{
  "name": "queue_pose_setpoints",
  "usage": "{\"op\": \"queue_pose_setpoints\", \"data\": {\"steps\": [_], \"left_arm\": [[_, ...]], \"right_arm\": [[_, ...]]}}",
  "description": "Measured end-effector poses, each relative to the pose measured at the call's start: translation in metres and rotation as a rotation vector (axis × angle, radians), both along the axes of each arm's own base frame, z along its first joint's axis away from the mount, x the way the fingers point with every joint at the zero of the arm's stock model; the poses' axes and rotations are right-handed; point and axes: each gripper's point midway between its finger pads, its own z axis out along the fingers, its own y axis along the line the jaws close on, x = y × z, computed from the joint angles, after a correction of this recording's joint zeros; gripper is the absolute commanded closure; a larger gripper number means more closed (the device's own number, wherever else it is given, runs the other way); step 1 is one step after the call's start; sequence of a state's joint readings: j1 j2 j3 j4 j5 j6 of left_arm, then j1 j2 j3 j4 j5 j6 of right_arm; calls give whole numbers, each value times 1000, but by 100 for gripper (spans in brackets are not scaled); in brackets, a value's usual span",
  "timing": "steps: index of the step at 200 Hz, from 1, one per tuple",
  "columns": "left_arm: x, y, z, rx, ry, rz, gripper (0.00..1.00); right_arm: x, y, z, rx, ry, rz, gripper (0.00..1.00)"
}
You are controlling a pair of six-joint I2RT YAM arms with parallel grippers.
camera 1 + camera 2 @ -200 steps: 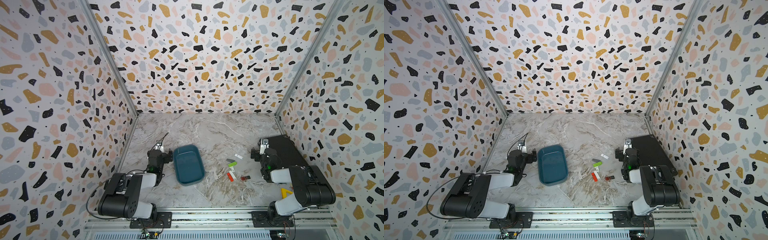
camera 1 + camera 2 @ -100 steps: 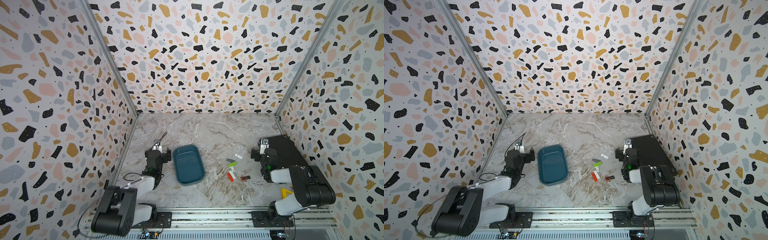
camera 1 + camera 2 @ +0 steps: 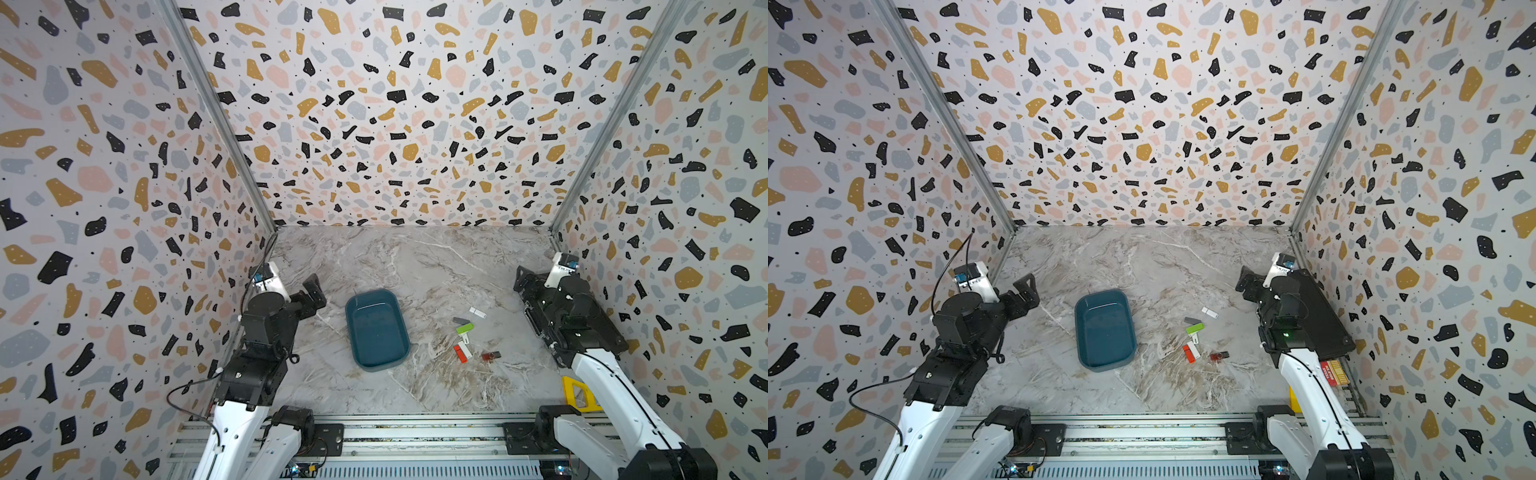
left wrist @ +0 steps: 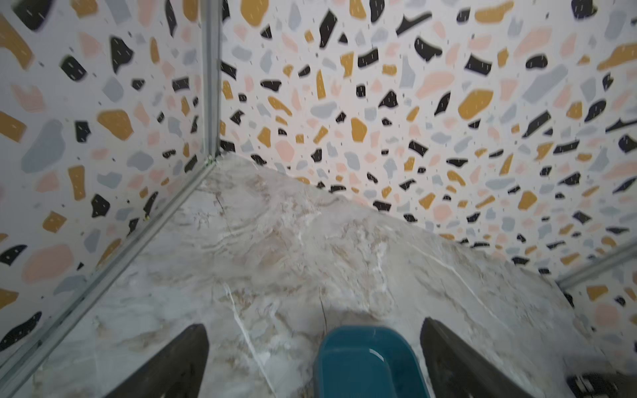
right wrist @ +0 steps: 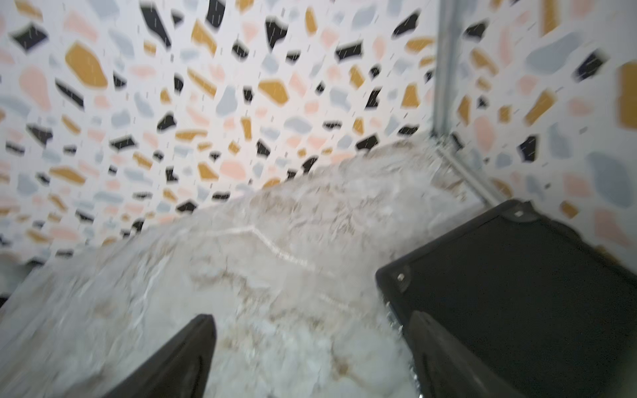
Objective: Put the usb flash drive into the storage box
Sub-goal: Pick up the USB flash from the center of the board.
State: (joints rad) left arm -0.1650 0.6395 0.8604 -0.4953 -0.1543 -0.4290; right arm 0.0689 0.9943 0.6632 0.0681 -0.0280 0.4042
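Note:
The storage box [image 3: 376, 328] [image 3: 1104, 330], a shallow teal tray, lies empty on the marble floor near the middle. To its right lie several usb flash drives: a white one [image 3: 478, 312], a grey one [image 3: 460, 321], a green one [image 3: 464, 328], a red and white one [image 3: 462, 352] and a dark red one [image 3: 491, 355]. My left gripper [image 3: 312, 289] [image 4: 313, 324] hangs open left of the box, whose far end [image 4: 368, 358] shows between its fingers. My right gripper [image 3: 521, 277] [image 5: 310, 315] hovers open to the right of the drives, holding nothing.
A flat black case [image 3: 1320, 316] [image 5: 517, 275] lies along the right wall under my right arm. A yellow object [image 3: 577, 392] sits by the front right corner. Patterned walls close in three sides, and a metal rail [image 3: 415, 436] runs along the front.
Both arms have risen from their low folded poses. The left gripper now stands higher beside the box, and the right gripper higher over the case's edge.

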Motion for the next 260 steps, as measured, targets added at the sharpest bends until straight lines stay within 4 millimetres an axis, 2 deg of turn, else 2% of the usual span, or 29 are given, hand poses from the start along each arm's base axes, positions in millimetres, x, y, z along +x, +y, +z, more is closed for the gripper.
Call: {"op": "queue_pose_setpoints", "data": {"steps": [26,35,47,57,74,100,129,185,260], "left_arm": [[-22,-20,-47,5,217,-109,5],[-28,-29,-56,6,266,-152,5],[-32,-36,-64,9,305,-191,6],[-33,-37,-71,17,337,-197,7],[-36,-36,-82,32,394,-199,10],[-38,-37,-93,47,447,-205,10],[-39,-37,-95,50,457,-208,9],[-41,-36,-97,56,469,-203,11],[-40,-36,-98,57,474,-203,11]], "right_arm": [[10,51,-47,-41,258,212,18],[6,71,-70,-62,343,289,18],[-5,88,-98,-97,441,364,18],[-17,97,-118,-134,516,423,19],[-28,98,-139,-194,620,473,20],[-19,95,-145,-272,668,499,22],[-10,93,-148,-333,684,520,27],[-4,91,-173,-407,761,564,35],[4,102,-197,-460,816,610,51]]}}
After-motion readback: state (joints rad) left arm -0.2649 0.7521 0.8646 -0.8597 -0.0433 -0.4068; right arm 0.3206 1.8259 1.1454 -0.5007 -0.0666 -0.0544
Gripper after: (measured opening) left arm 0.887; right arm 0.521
